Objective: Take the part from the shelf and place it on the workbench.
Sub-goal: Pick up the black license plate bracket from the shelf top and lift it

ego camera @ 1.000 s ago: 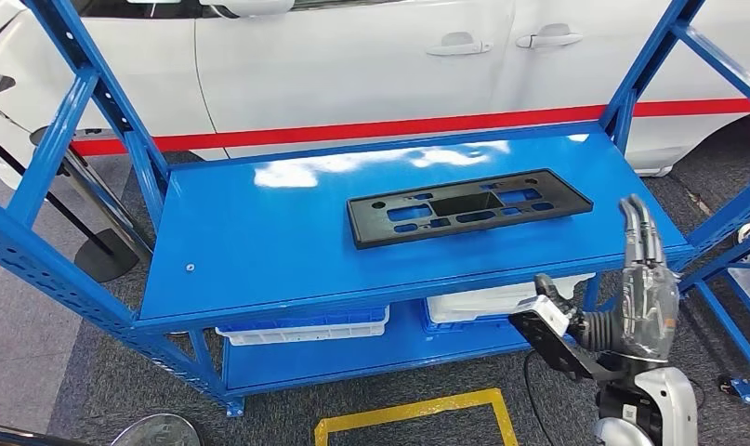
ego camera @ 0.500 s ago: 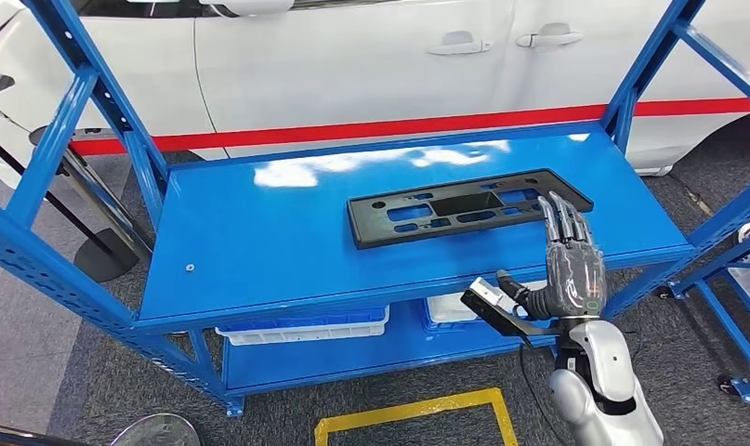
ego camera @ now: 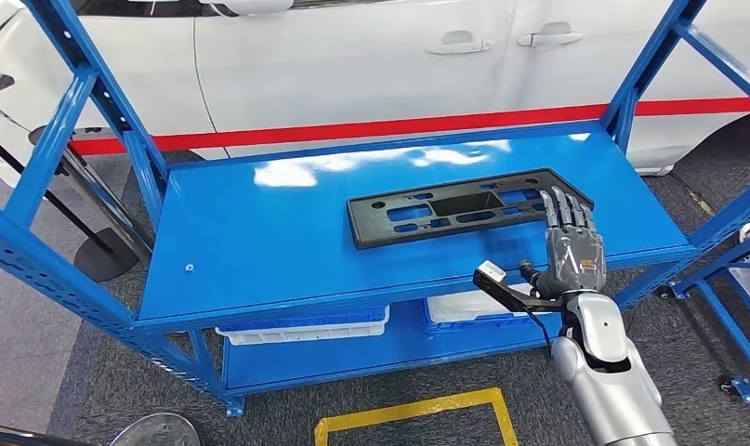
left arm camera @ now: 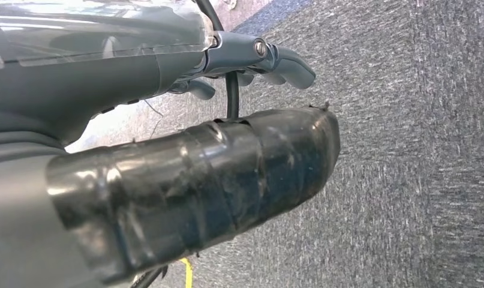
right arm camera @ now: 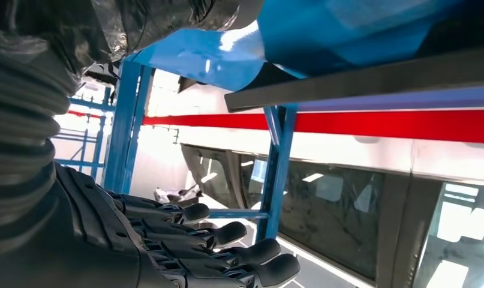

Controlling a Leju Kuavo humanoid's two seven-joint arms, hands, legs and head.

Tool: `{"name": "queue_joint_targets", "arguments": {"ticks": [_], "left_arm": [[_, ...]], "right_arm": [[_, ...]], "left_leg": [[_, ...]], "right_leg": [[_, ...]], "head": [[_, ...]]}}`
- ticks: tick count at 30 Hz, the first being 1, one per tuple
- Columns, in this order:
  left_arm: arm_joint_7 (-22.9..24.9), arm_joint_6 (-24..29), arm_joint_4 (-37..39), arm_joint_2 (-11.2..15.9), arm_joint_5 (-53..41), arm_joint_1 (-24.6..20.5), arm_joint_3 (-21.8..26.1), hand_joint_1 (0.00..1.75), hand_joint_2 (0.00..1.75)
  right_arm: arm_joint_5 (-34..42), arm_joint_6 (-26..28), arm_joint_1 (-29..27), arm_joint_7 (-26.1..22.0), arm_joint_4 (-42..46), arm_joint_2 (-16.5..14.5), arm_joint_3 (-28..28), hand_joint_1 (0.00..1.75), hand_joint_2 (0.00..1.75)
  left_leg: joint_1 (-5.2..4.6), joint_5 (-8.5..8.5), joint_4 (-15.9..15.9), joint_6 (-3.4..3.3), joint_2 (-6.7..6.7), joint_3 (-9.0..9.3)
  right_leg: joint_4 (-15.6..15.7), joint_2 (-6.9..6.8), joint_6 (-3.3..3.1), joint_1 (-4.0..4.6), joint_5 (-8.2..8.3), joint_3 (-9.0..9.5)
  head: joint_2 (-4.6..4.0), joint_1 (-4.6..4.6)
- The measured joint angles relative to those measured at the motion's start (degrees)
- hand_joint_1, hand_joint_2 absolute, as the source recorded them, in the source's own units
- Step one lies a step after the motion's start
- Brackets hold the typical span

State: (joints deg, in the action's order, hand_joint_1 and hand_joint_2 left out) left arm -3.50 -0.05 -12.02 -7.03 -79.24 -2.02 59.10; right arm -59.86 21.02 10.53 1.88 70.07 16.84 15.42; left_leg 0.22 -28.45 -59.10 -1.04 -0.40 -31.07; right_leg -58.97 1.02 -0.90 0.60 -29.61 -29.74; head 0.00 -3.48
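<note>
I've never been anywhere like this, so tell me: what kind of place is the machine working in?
Probably a car factory or auto workshop. A white car stands behind a blue metal shelf rack, a black plastic part lies on the shelf, and storage bins sit on the level below.

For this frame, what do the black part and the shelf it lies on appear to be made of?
The black part looks like moulded plastic with a matte finish: dull, uniformly black, thin, with neat cut-out slots and holes. The shelf looks like painted sheet metal, glossy blue: it throws bright reflections near its back edge, and its uprights are perforated. Neither material can be confirmed by sight alone.
</note>
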Motion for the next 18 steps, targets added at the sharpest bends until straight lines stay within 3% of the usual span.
{"name": "queue_joint_targets", "arguments": {"ticks": [18], "left_arm": [[-1.8, 0.5, 0.3, -0.2, -1.2, -0.1, 0.0, 0.0, 0.0]], "right_arm": [[-1.6, 0.2, 4.2, -0.8, -11.2, -0.1, -0.7, 0.0, 1.75]], "left_leg": [[0.0, 0.0, 0.0, 0.0, 0.0, -0.03]], "right_leg": [[0.0, 0.0, 0.01, -0.01, 0.0, 0.0]], "head": [[0.0, 0.0]]}}
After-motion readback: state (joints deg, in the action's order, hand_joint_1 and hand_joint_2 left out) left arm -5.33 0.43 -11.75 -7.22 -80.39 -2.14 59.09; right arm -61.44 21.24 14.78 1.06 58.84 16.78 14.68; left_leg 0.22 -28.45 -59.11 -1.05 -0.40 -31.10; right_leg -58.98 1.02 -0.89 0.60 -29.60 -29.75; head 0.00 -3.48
